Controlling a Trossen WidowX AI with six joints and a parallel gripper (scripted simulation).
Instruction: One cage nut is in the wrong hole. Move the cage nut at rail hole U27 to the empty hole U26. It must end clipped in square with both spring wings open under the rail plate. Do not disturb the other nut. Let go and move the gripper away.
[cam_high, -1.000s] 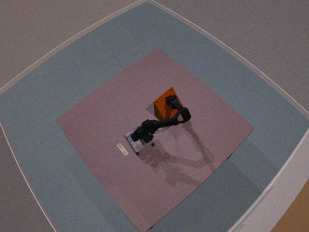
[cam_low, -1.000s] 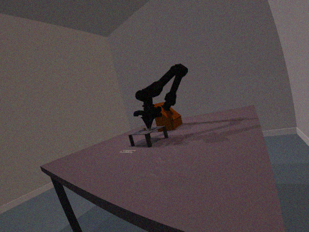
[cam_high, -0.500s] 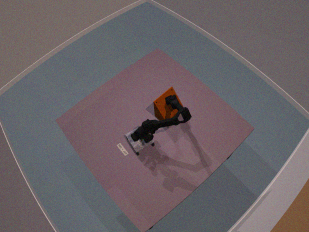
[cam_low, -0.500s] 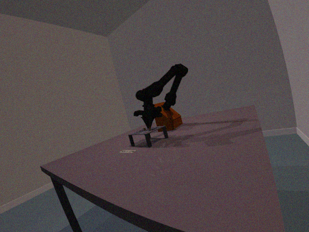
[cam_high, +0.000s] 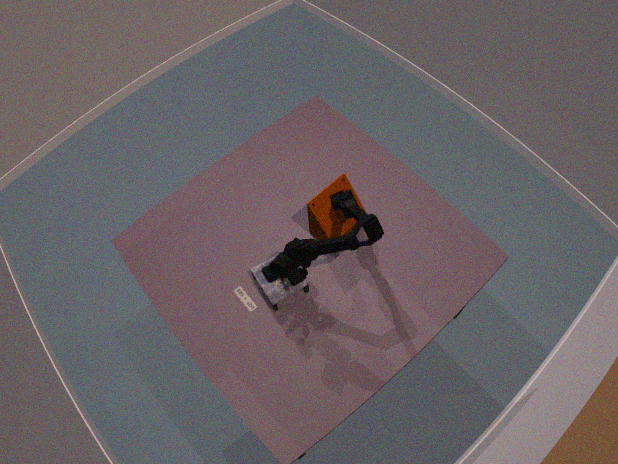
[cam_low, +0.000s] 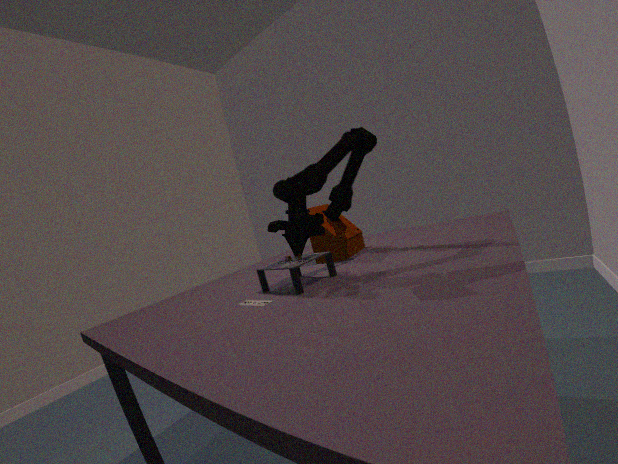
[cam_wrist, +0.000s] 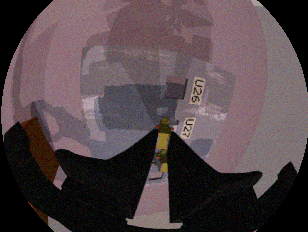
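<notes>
The claw (cam_high: 283, 280) (cam_low: 298, 257) (cam_wrist: 164, 131) points straight down at the rail plate (cam_high: 274, 295) (cam_low: 278, 265) (cam_wrist: 216, 80), its fingers pinched narrow on the cage nut (cam_wrist: 164, 123), a grip that suits lifting the nut by its sides. The nut sits at the fingertips beside the U27 label (cam_wrist: 188, 128); the view is dim, so whether its wings are free of the hole cannot be told. Next to the U26 label (cam_wrist: 197, 90), the square hole (cam_wrist: 175, 89) stands unfilled, waiting for it. Short legs (cam_low: 296, 281) (cam_high: 275, 307) hold the plate off the table (cam_high: 210, 240) (cam_low: 380, 340), presumably leaving room for the spring wings to open underneath. The move to U26 remains, and it likely calls for a clean lift first.
</notes>
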